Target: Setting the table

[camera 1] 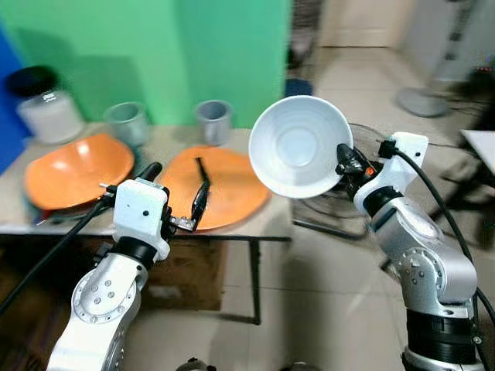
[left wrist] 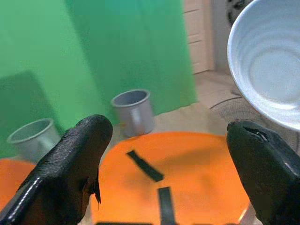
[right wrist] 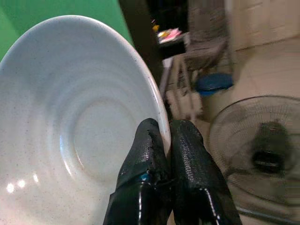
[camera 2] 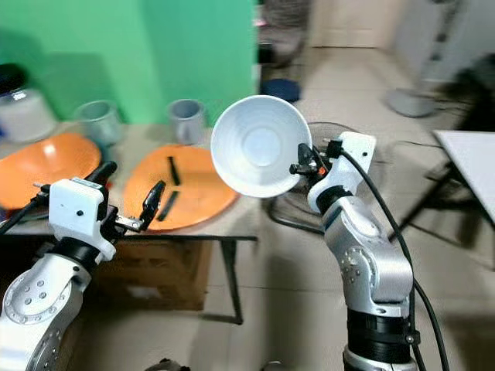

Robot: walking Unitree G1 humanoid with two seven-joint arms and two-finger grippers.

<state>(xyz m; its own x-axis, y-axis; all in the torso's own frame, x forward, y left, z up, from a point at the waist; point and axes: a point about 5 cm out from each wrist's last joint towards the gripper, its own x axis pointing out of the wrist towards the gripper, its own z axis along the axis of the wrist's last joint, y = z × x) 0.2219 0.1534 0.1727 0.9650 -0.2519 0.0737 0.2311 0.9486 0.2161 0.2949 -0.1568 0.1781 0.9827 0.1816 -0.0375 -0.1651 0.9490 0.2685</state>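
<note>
A pale blue-white bowl is held up in the air, tilted on edge with its hollow facing me, to the right of the table. My right gripper is shut on its rim; in the right wrist view the two black fingers pinch the bowl edge. My left gripper is open, hovering at the table's front edge over an orange plate that has black strips on it. A second orange plate lies to the left. Two grey cups stand behind the plates.
A jar with a black lid stands at the table's back left. A green screen rises behind the table. A floor fan lies on the tiled floor behind the bowl. Another table's corner is at the far right.
</note>
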